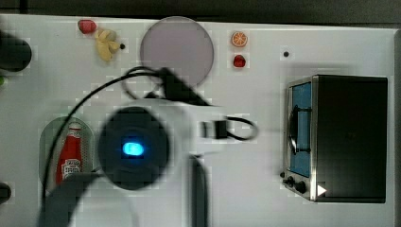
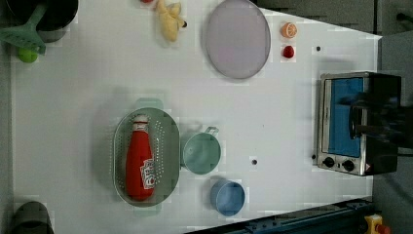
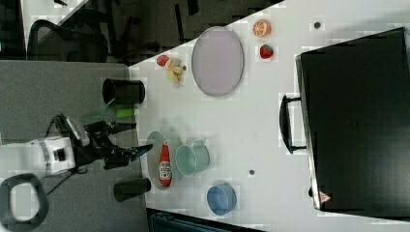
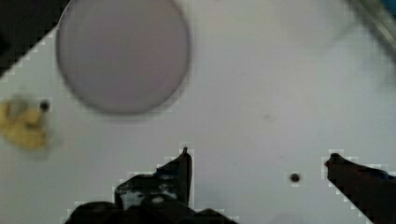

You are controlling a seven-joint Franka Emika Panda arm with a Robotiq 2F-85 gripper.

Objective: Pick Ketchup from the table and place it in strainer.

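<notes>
Lying lengthwise inside the strainer [image 2: 168,146], the ketchup [image 2: 139,161] rests near the left view's left, beside a green cup [image 2: 201,153]. The gripper [image 4: 257,158] hangs wide open and empty above bare table [image 4: 261,93], near a grey plate [image 4: 122,53].

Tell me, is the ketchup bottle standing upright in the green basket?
No, the ketchup bottle lies flat on its side inside the green basket.
</notes>
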